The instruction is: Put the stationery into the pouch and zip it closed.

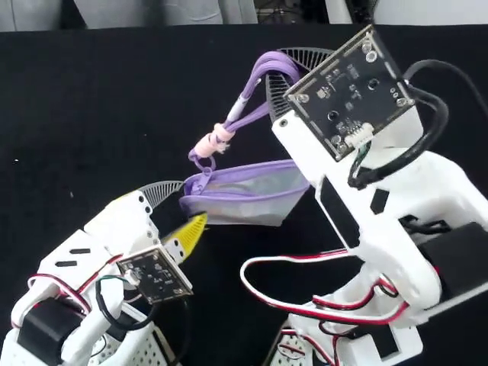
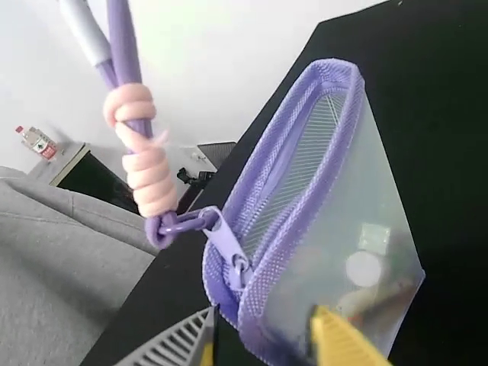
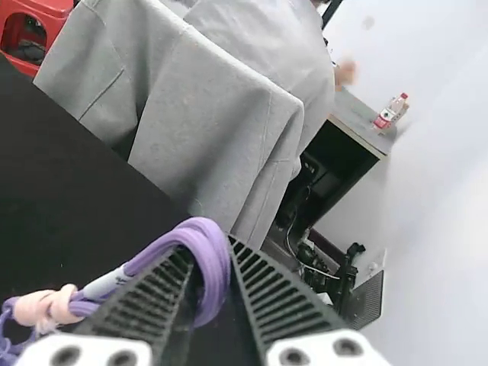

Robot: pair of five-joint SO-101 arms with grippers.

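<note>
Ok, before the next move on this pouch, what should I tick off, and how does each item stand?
1. Left gripper clamps a corner of the pouch: ok.
2. Right gripper clamps the purple strap: ok.
3. Pink coil on the strap, clipped to the zip slider: ok.
4. Zip fully closed: cannot tell.
5. All stationery inside: cannot tell; some contents show through the wall.
</note>
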